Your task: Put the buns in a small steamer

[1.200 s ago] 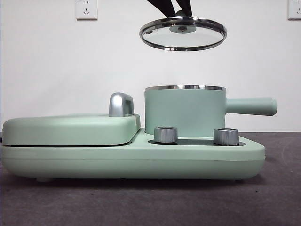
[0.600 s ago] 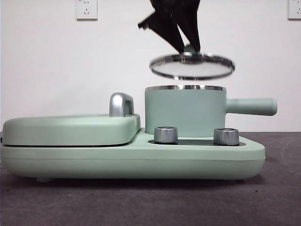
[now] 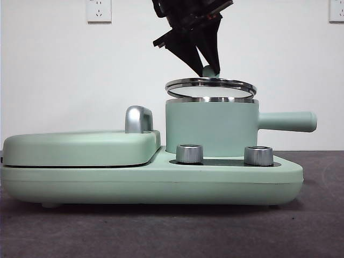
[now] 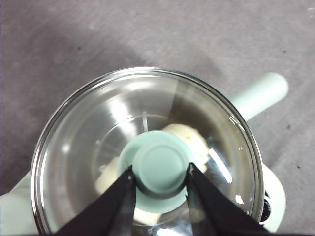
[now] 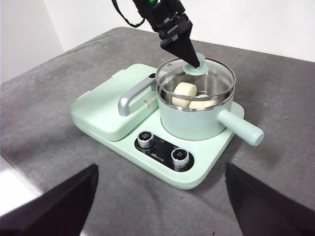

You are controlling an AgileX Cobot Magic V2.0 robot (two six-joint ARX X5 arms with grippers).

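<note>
The small steamer (image 3: 210, 129) is a mint-green pot standing on the right half of a cooker base. My left gripper (image 3: 209, 71) is shut on the green knob (image 4: 161, 164) of the glass lid (image 3: 210, 86). It holds the lid tilted, just over the steel rim. Through the glass I see the two buns inside the pot: a smooth cream one (image 5: 184, 91) and a whiter one (image 5: 204, 104) beside it. My right gripper (image 5: 161, 169) stands open, back from the cooker and holding nothing.
The steamer's long handle (image 3: 287, 121) sticks out to the right. A flat closed griddle (image 3: 80, 148) with a steel grip (image 3: 138, 119) fills the base's left half. Two steel dials (image 3: 189, 153) (image 3: 258, 155) sit on the base front. Grey tabletop (image 5: 275, 78) surrounds it.
My left gripper has come down with the lid, from high above the pot to just over its rim. The pot and base have not moved.
</note>
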